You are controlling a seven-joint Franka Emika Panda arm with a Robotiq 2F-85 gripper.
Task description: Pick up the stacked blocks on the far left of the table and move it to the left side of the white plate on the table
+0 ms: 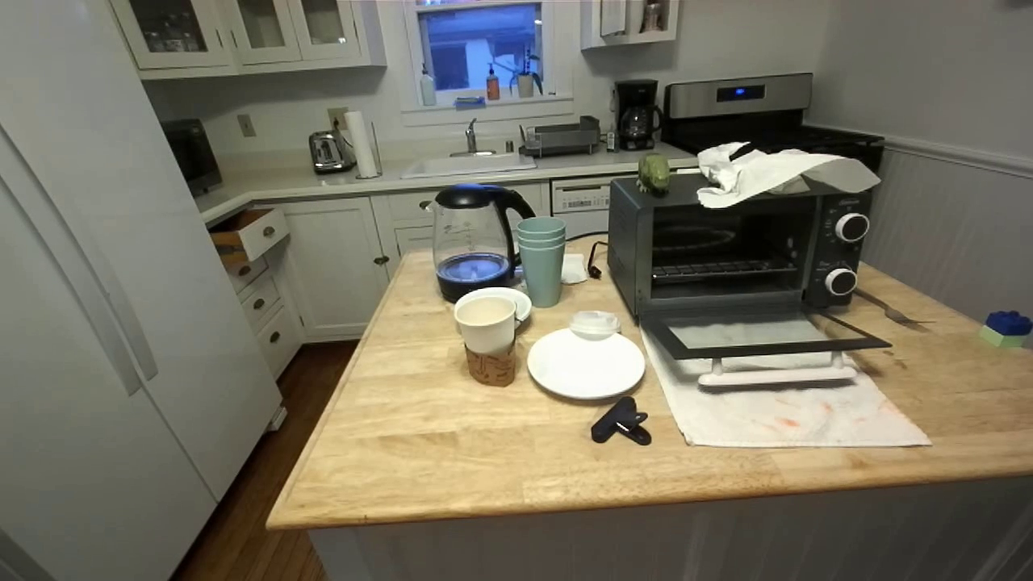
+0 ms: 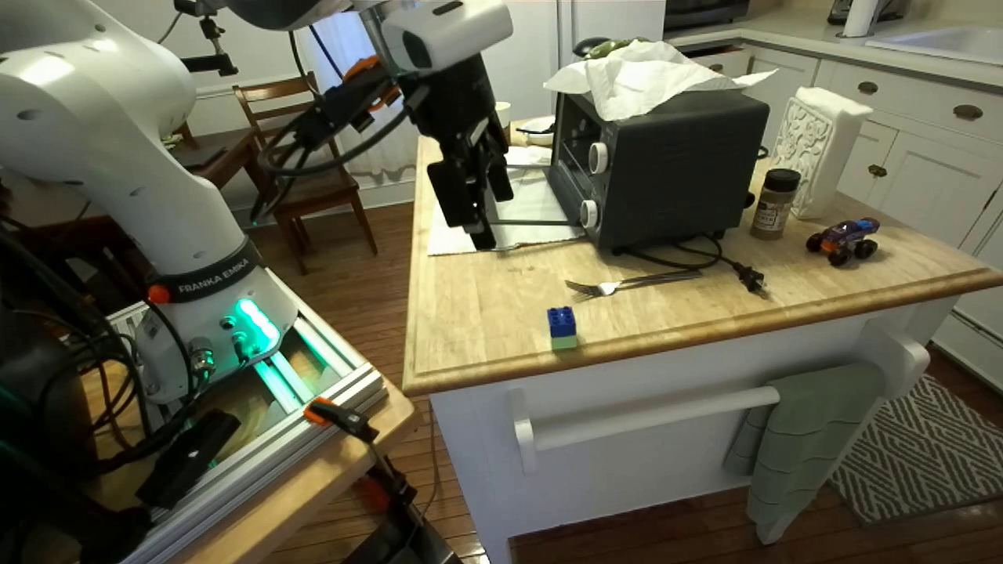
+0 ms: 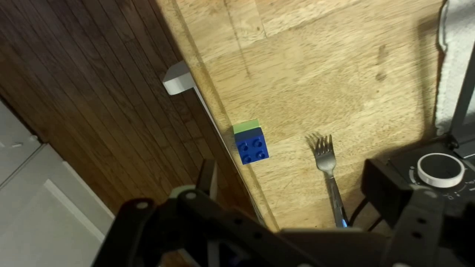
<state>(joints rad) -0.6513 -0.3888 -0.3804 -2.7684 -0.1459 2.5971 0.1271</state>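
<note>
The stacked blocks, dark blue on light green, stand upright near the table edge, at the far right in an exterior view [image 1: 1006, 329], and also show in an exterior view [image 2: 563, 325] and the wrist view [image 3: 252, 146]. The white plate [image 1: 587, 363] lies on the light-wood table [image 1: 420, 452], between the cream cup and the toaster oven. My gripper [image 2: 490, 213] is above the table, in front of the oven, higher than the blocks and apart from them. In the wrist view its fingers [image 3: 297, 181] are wide open with nothing between them; the blocks are ahead of the left finger.
A toaster oven [image 1: 726, 250] with its door down over a white cloth [image 1: 807, 420] stands on the table. A fork [image 3: 326, 163] lies beside the blocks. A cream cup [image 1: 488, 339], small white bowl [image 1: 516, 303], clear lid [image 1: 595, 323] and black clip [image 1: 621, 421] surround the plate.
</note>
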